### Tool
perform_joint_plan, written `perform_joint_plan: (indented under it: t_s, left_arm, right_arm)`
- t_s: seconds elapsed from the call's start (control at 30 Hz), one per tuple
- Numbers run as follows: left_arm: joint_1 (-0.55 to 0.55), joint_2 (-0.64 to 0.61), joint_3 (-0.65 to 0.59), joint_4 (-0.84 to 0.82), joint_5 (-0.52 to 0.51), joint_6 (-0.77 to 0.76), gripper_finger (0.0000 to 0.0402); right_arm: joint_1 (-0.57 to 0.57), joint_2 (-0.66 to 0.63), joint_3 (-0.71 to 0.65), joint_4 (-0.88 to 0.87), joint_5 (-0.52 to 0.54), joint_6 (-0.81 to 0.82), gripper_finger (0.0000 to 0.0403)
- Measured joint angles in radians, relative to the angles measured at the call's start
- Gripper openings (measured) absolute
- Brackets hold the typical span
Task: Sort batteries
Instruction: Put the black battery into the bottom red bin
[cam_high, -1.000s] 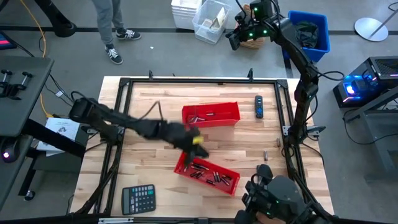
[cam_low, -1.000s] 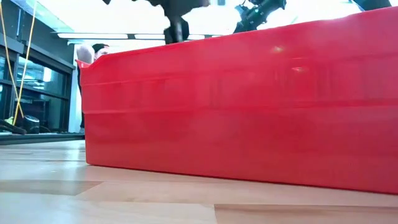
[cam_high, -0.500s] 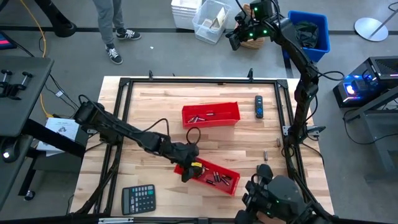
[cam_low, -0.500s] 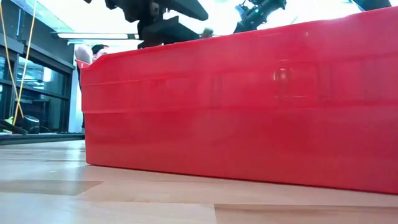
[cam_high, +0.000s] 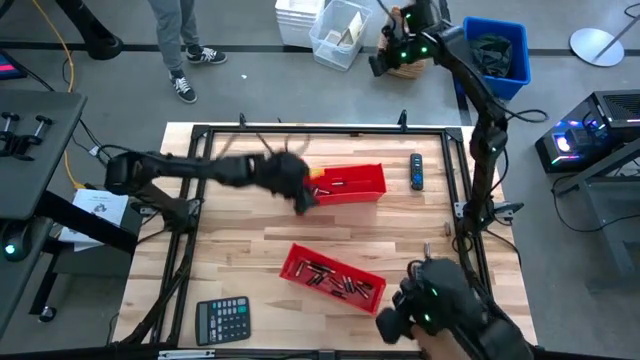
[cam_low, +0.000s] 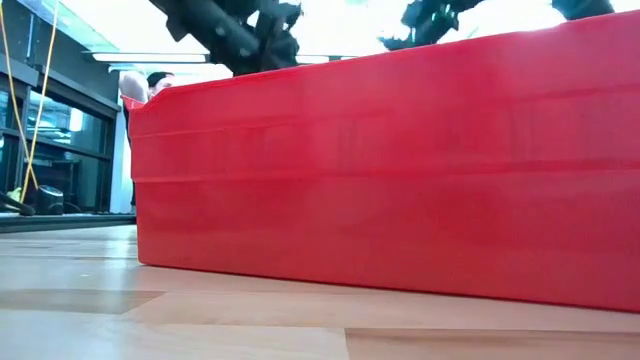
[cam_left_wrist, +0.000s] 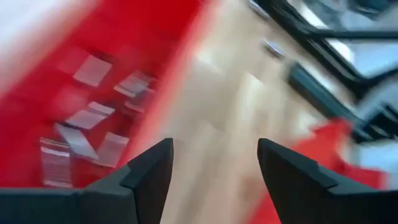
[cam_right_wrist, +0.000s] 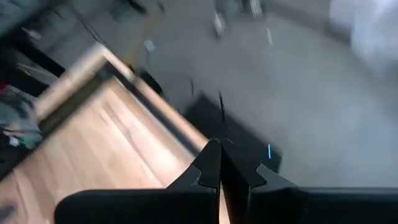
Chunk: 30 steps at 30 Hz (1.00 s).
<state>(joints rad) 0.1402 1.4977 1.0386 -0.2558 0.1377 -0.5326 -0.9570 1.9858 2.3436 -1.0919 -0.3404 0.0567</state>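
While the right gripper (cam_high: 400, 312) is up by the table's far edge around one o'clock, its fingers (cam_right_wrist: 214, 167) pressed together with nothing between them, the near red tray (cam_high: 333, 275) lies slantwise, holding a scatter of batteries (cam_high: 335, 281). A calculator (cam_high: 222, 320) rests at seven o'clock by the near edge. Farther in, the left gripper (cam_high: 303, 192) hangs blurred at the left end of the far red tray (cam_high: 340, 183), toward eleven o'clock from the near tray; its fingers (cam_left_wrist: 152, 171) stand apart and hold nothing. More batteries (cam_left_wrist: 84, 127) lie in that far tray. At one o'clock a small black-and-blue device (cam_high: 416, 171) lies beside the frame. Beyond the table, a person's legs (cam_high: 175, 45) stand on the floor.
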Motion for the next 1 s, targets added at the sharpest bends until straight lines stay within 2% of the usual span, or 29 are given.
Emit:
perform_joint_plan:
  t_s: [0.13,0.23,0.33,0.47,0.7,0.8,0.9,1.0]
  left_arm:
    - [0.204,-0.053,0.000,0.010,0.008,0.177,0.0227]
    - [0.349,-0.082,0.000,0.038,0.009,0.277,0.0227]
    - [0.478,-0.098,0.000,0.052,0.030,0.306,0.0227]
    - [0.608,-0.094,0.000,0.045,0.153,0.303,0.0227]
    - [0.707,-0.089,0.000,0.044,0.186,0.308,0.0227]
    - [0.719,-0.089,0.000,0.044,0.185,0.303,0.0227]
    - [0.714,-0.085,0.000,0.043,0.186,0.351,0.0227]
    - [0.706,-0.064,0.000,0.043,0.177,0.391,0.0227]
  right_arm:
    - [-0.042,0.112,-0.002,-0.112,0.001,0.039,0.0000]
    - [-0.053,0.210,-0.002,-0.116,0.011,0.052,0.0000]
    - [-0.036,0.304,-0.002,-0.152,0.038,0.056,0.0000]
    - [0.015,0.401,-0.002,-0.210,0.046,-0.019,0.0017]
    - [0.084,0.441,-0.003,-0.292,0.065,-0.134,0.0115]
    - [0.105,0.432,-0.003,-0.344,0.112,-0.171,0.0157]
    - [0.111,0.426,-0.002,-0.370,0.185,-0.189,0.0186]
    - [0.101,0.430,-0.002,-0.320,0.217,-0.169,0.0197]
